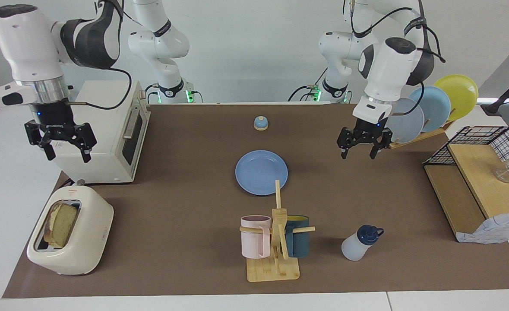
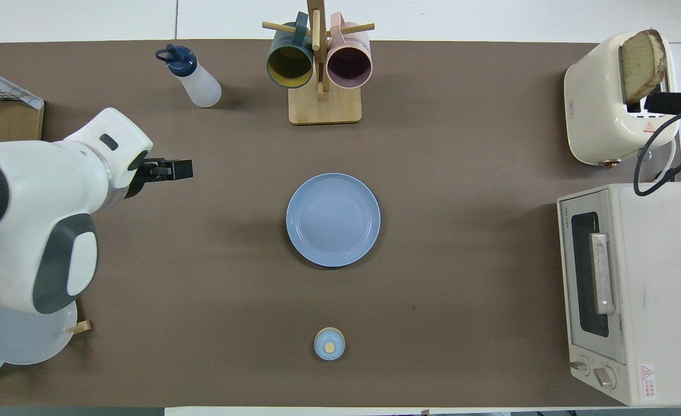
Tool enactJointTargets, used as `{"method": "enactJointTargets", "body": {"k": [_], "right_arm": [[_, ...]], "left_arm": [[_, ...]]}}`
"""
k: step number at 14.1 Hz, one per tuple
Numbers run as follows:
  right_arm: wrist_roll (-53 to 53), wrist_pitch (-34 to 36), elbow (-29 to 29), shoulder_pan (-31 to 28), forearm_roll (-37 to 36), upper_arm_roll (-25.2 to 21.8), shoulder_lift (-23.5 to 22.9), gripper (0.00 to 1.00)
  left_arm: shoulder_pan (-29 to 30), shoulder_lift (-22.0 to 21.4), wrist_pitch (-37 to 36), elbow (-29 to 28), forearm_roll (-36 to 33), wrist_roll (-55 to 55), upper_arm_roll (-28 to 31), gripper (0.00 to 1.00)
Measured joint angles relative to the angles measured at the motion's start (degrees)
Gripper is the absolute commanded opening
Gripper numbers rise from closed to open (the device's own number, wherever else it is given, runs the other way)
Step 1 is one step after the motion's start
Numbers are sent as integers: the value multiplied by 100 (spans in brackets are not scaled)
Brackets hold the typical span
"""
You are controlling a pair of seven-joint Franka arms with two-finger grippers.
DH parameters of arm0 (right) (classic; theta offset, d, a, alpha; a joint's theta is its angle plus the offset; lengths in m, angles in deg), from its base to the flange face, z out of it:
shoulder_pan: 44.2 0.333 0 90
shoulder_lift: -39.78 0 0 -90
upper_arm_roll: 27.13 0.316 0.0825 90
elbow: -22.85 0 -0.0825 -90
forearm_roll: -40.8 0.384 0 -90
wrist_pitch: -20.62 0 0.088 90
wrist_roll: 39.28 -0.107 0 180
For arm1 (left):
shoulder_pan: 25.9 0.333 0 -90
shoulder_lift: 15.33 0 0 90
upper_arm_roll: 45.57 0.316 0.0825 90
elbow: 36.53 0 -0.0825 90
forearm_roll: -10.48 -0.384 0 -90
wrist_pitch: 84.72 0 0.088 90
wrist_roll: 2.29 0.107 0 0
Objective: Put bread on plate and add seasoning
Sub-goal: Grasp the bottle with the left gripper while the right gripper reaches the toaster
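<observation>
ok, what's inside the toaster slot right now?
The bread stands upright in the toaster, its upper part sticking out of the slot. Its lower part is hidden inside the housing. Both end effectors are clear of it.

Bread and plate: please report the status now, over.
Left gripper and right gripper open, raised, empty. Bread in toaster. Plate bare, mid-table; seasoning standing across the plate from mug rack. Nothing in the way.

Table cover (image 1: pixel 185 207): matt brown, paper-like. Mug rack (image 1: pixel 276 259): pale bare wood; toaster (image 1: pixel 86 242): glossy cream casing. Bottle (image 1: pixel 354 247): translucent plastic, dark cap; plate (image 1: pixel 248 172): smooth blue with a soft sheen.
</observation>
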Motion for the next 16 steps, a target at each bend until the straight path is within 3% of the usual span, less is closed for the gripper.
{"method": "enactJointTargets", "body": {"k": [3, 5, 9, 13, 15, 16], "right_arm": [[613, -881, -42, -9, 0, -4, -420, 100], [810, -1327, 113, -16, 0, -11, -805, 91], [881, -1718, 481, -41, 0, -13, -1355, 84], [977, -1812, 528, -178, 1, -14, -1441, 51], [986, -1798, 524, -191, 207, -15, -1442, 11], [1008, -1770, 523, -195, 341, -15, -1443, 0]], "left_arm": [[-117, 827, 1352, -19, -1187, -1240, 1, 100], [-118, 1233, 1843, 70, -1344, -1515, 18, 100], [-109, 1886, 2383, 578, -1355, -1700, 111, 100], [-100, 2632, 2604, 1325, -1355, -1864, 277, 100], [-98, 2867, 2608, 1621, -1356, -1911, 342, 100], [-98, 2939, 2608, 1715, -1356, -1926, 364, 100]]}}
